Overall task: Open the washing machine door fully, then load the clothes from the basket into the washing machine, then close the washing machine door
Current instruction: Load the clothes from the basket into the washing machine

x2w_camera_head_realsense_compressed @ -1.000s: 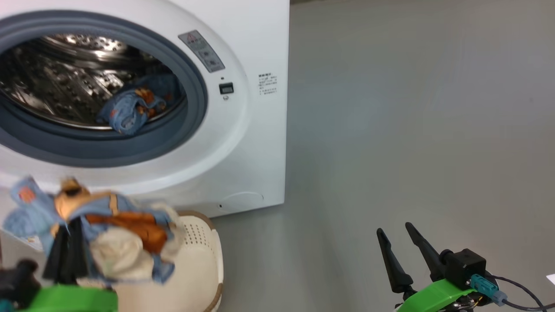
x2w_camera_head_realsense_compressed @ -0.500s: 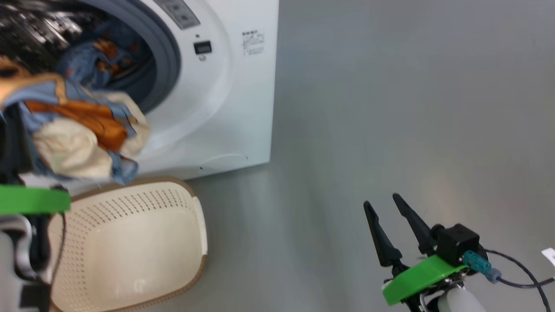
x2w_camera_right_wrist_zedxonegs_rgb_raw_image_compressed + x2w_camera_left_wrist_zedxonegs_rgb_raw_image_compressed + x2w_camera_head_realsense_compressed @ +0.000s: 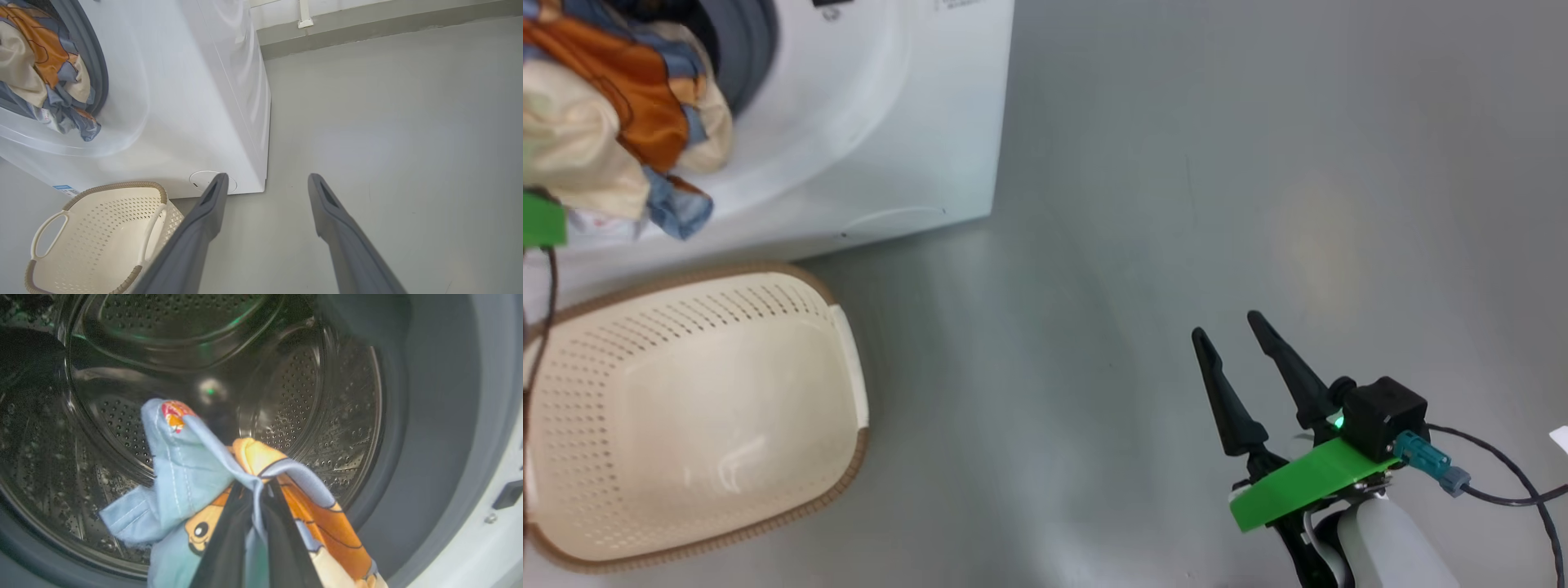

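Since a second ago, left pincer has carried the clothes from over the basket across to the washing machine mouth; head camera swung too. Left is clenched on the clothes, just ahead of the drum. Basket looks emptied. Remaining, I judge: release inside, then close up. Right pincer is spread wide, holding nothing, over the floor.

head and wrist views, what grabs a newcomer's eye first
Bright blue and orange clothes pinched in the shut left tool, at the mouth of the steel drum. The cream basket sits empty on the floor by the washing machine, with the open right tool idle.
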{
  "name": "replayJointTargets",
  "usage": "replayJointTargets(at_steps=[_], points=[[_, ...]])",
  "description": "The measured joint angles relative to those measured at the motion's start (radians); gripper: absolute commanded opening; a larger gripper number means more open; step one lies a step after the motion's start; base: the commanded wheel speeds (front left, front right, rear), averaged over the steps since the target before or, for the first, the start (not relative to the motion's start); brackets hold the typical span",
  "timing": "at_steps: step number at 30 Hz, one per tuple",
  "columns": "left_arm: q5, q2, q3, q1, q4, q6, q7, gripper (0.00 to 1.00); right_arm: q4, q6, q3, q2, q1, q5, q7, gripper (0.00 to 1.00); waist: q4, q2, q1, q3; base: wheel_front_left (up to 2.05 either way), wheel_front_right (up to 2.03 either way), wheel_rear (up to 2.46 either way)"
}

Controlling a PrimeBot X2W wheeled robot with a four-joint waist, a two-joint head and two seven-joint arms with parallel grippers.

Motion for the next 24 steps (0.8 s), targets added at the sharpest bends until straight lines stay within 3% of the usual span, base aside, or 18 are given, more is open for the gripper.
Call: replayJointTargets(at_steps=[9, 16, 24], points=[[-0.077, 0.077, -0.182, -0.256, 0.256, 0.000, 0.059, 0.00, -0.007, 0.000, 0.016, 0.000, -0.036, 0.003, 0.000, 1.00, -0.013, 0.0000, 0.0000, 0.109, 0.00, 0.00, 0.00], [-0.136, 0.085, -0.272, -0.405, 0.366, 0.000, 0.142, 0.00, -0.007, 0.000, 0.042, 0.000, -0.050, 0.010, 0.000, 1.00, -0.016, 0.0000, -0.0001, 0.173, 0.00, 0.00, 0.00], [-0.165, 0.097, -0.337, -0.528, 0.431, 0.000, 0.151, 0.00, -0.008, 0.000, 0.074, -0.001, -0.061, 0.016, 0.000, 1.00, -0.019, 0.0000, -0.0001, 0.227, 0.00, 0.00, 0.00]])
